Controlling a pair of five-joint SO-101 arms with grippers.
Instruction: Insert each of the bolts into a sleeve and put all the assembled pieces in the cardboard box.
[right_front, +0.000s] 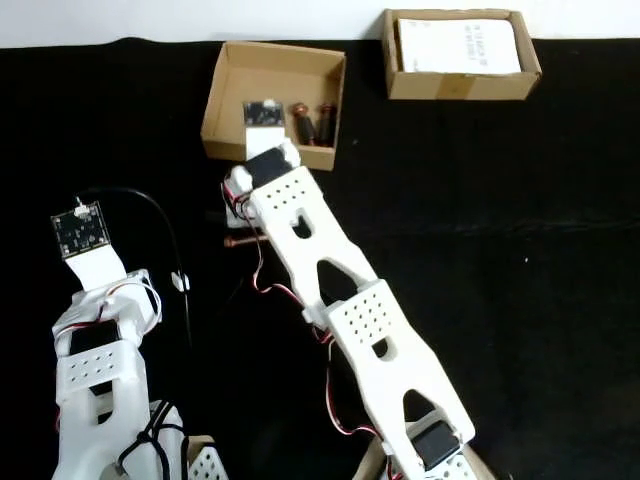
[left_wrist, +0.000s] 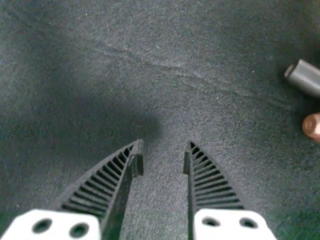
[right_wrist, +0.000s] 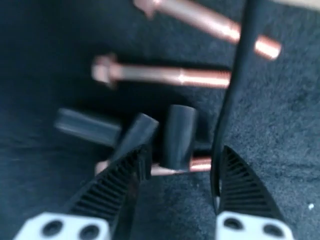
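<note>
Left arm's jaws hang open over the dark surface (left_wrist: 125, 65).
Bare surface shows between them; off to one side lie a dark sleeve (left_wrist: 305, 77) end and a copper bolt (left_wrist: 312, 126) tip, close together but apart.

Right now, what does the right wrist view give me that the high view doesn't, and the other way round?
Right wrist view: the right gripper open over a dark sleeve, more sleeves beside it, two loose bolts beyond. High view: the cardboard box with two assembled pieces inside, and a second box farther back. Both: the black cloth and a copper bolt by the right arm.
</note>
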